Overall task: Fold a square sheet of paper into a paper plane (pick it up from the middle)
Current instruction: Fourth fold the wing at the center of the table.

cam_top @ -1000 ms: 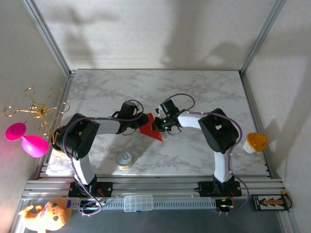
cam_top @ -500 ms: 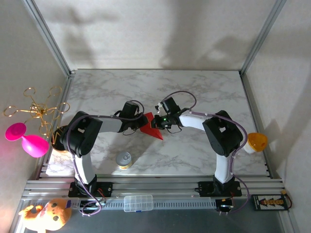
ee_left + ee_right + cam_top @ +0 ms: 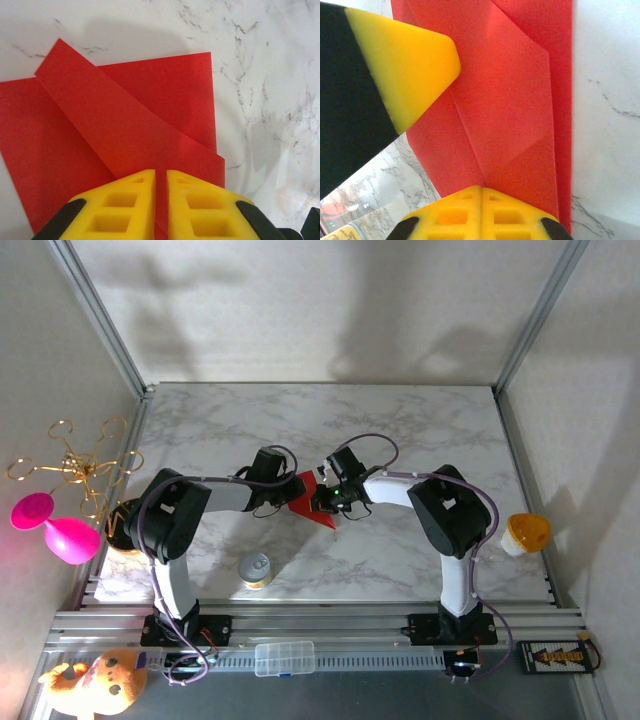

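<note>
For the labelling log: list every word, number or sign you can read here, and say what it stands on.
No text can be read.
On the small round tin can with a yellow label: print too small and blurred.
On the black rectangular plate with yellow markings: too small to read.
On the folded red paper sheet: nothing, it is plain.

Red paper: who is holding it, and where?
The left jaws pinch the red paper at a folded edge. The right jaws are shut at its opposite edge; their grip is unclear.
</note>
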Robot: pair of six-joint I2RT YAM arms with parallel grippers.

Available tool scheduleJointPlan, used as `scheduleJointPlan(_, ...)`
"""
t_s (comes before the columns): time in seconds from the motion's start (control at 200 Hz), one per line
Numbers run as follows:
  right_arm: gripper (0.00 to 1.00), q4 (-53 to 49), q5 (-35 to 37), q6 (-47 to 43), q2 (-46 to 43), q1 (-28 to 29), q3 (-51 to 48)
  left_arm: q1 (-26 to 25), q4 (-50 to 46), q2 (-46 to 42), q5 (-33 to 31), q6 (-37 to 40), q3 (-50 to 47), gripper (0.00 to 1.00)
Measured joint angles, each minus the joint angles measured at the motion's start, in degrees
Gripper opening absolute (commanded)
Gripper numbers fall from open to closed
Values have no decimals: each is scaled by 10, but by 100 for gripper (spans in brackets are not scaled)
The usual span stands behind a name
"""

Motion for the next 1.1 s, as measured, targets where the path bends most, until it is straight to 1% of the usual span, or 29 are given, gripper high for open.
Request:
scheduleJointPlan(0.19, 4, 1, 0, 0, 0, 0, 0, 0, 5, 0, 16, 0, 0, 16)
scheduleJointPlan(0.386, 4, 5, -2, 2, 0, 0, -2, 0, -3, 9, 9, -8, 8, 14)
scheduleJointPlan(0.531, 4, 26, -11, 3, -2, -3, -16, 0, -20, 13, 0, -15, 19, 13)
scheduleJointPlan(0.786, 5, 73, -37, 11, -45, -17, -94, 0, -27, 14, -4, -17, 22, 12)
scheduleJointPlan(1.102, 5, 56, -45, 15, -117, -21, -182, 0, -28, 14, -4, -17, 23, 12)
